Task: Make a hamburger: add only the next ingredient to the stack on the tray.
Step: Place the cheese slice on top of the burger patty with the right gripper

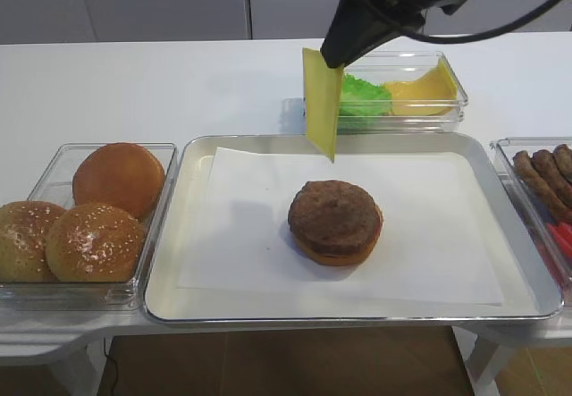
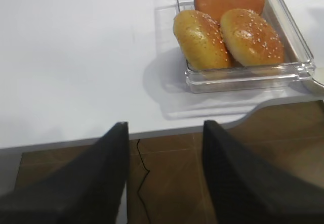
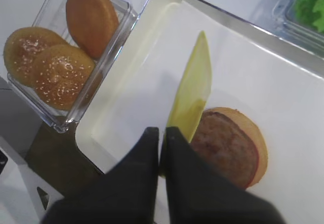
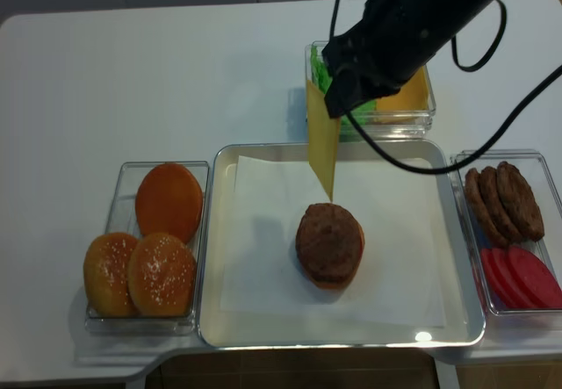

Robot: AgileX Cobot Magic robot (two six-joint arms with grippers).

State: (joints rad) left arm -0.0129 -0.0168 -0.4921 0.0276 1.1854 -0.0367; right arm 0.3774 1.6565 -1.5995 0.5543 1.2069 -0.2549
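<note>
The right gripper (image 3: 162, 135) has its jaws closed on one corner of the cheese slice (image 1: 323, 101), so the flexible slice hangs edge-down over the tray (image 1: 192, 280), its lowest tip above and just behind the stack (image 1: 336, 221), not touching it. Hanging it this way probably lets it drape flat over the patty. The left gripper (image 2: 164, 176), jaws open and empty, waits off the table edge near the bun bin (image 2: 243, 77).

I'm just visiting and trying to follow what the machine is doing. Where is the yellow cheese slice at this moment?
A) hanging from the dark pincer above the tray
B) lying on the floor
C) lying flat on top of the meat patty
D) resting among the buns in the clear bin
A: the cheese slice dangles edge-down from the shut right pincer, above the tray and clear of the patty.
</note>
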